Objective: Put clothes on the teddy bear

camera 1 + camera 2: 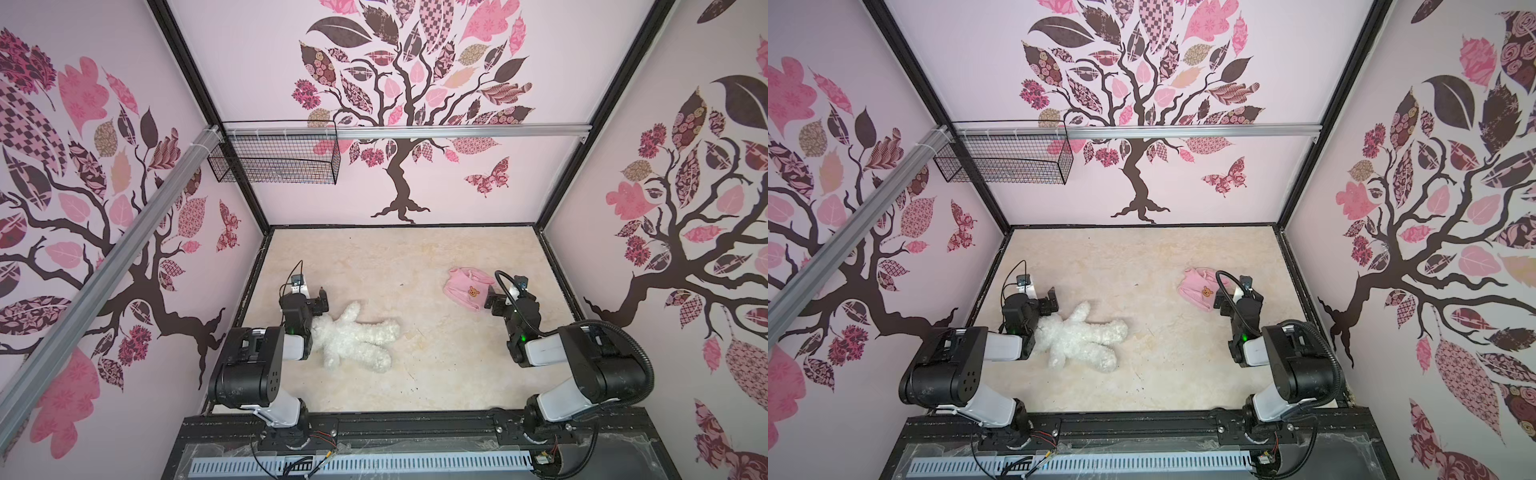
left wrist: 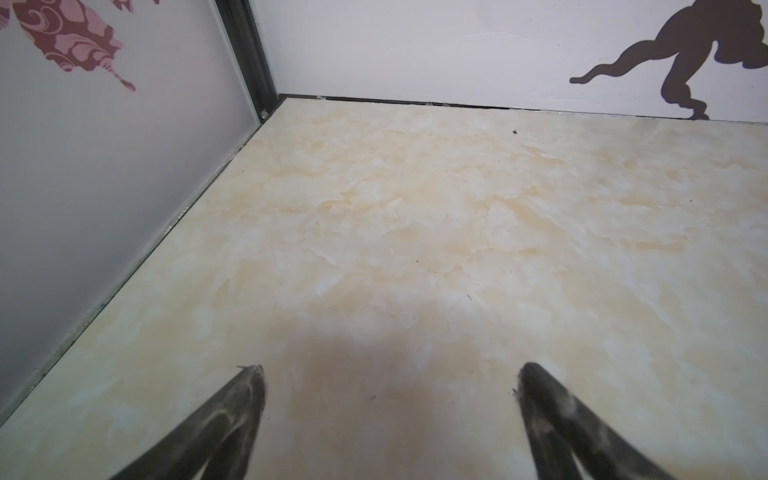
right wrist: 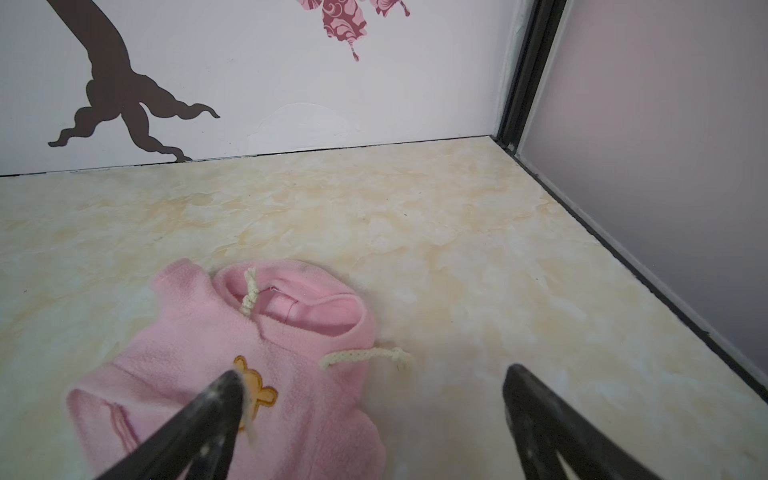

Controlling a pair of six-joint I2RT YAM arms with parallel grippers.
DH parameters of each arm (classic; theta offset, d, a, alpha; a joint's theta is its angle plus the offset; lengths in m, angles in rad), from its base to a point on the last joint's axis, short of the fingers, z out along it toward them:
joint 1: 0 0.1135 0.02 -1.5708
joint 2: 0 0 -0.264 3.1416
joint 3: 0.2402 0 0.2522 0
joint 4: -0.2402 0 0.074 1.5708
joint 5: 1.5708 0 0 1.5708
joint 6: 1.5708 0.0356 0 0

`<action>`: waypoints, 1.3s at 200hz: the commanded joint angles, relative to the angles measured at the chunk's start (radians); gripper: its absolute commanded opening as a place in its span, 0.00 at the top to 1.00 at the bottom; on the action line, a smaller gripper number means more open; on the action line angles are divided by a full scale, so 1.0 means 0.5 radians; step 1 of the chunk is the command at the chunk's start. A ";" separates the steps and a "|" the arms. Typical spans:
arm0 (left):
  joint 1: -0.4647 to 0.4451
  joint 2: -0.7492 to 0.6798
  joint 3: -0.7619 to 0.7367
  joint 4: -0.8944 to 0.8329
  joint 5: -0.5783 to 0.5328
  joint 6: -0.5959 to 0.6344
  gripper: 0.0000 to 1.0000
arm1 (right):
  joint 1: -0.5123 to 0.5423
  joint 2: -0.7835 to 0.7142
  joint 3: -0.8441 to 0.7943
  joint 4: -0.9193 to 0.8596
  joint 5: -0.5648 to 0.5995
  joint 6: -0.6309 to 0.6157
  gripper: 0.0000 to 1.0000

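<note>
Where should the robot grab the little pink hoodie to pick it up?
Probably the hood's raised rim on the pink hoodie. The rest lies flat on the table, but that rim seems to puff up, giving an edge to pinch. Come down from above with the right gripper, whose open jaws hover right over it.

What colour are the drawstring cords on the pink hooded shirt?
Cream. The drawstring cords show best in the right wrist view.

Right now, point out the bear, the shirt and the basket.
bear [image 1: 353, 336]: in a top view, on its belly.
shirt [image 3: 303, 399]: right wrist view, on its chest.
basket [image 1: 282, 164]: in a top view, on its front mesh.
</note>
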 commanded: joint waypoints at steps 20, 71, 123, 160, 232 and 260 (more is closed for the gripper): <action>0.002 -0.024 0.042 0.025 -0.016 -0.015 0.03 | -0.009 0.020 0.039 0.040 0.020 0.024 0.00; 0.002 -0.024 0.042 0.026 -0.016 -0.015 0.03 | -0.007 0.021 0.040 0.038 0.020 0.025 0.00; 0.003 -0.024 0.042 0.026 -0.018 -0.015 0.03 | -0.009 0.021 0.041 0.039 0.019 0.029 0.00; 0.002 -0.024 0.043 0.026 -0.016 -0.015 0.03 | -0.009 0.021 0.042 0.037 0.017 0.031 0.00; 0.001 -0.033 0.030 0.048 -0.003 -0.007 0.03 | -0.010 0.013 0.031 0.057 0.021 0.019 0.00; -0.053 -0.264 0.133 -0.302 -0.086 0.034 0.03 | 0.012 -0.268 0.062 -0.270 0.189 0.074 0.00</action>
